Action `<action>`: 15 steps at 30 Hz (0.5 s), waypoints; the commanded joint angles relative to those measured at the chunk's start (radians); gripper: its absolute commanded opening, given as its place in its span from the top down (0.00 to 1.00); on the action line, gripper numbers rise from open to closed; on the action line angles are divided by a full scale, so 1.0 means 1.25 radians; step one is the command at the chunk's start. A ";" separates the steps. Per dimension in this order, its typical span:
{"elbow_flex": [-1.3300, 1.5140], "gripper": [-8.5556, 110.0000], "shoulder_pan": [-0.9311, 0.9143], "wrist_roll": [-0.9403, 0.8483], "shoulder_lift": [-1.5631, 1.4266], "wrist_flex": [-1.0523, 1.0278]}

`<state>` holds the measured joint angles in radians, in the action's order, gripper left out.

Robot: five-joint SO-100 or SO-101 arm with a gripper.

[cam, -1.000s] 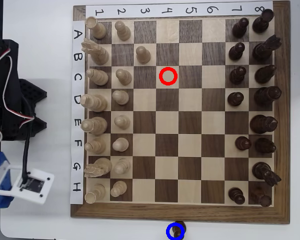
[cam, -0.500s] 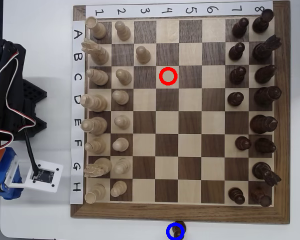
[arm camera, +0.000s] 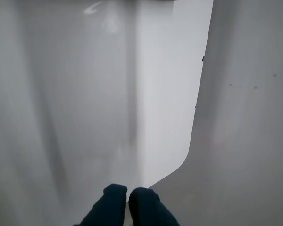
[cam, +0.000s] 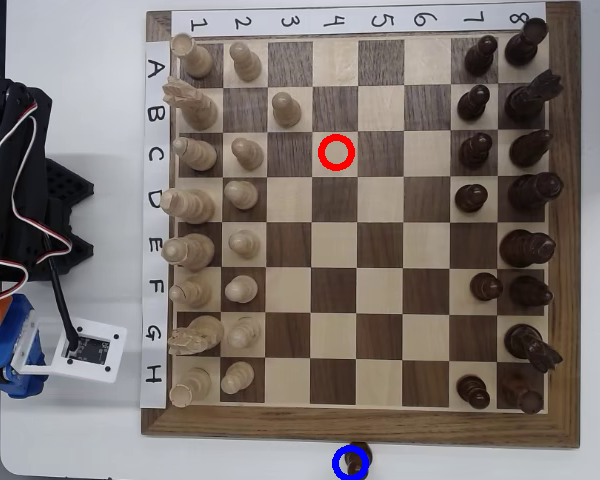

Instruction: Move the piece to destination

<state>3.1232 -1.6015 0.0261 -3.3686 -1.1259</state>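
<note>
With my jaws pressed together on nothing, my gripper hangs over bare white table, left of the chessboard in the overhead view. Item: dark pawn, off the board's near edge, standing inside the blue ring. Item: red ring, empty. Step in hand: resting still. Next: travel to the pawn, open, descend.

Dark-brown piece in a bright-blue ring; brown-and-cream checkered board bears a red ring.
</note>
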 commanded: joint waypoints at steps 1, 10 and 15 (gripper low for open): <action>-0.002 0.92 0.005 -0.013 -0.045 0.013; -0.002 0.92 0.006 -0.017 -0.045 0.013; -0.002 0.92 0.001 -0.011 -0.045 0.013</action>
<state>3.1247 -1.6015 0.0215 -3.3686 -1.1259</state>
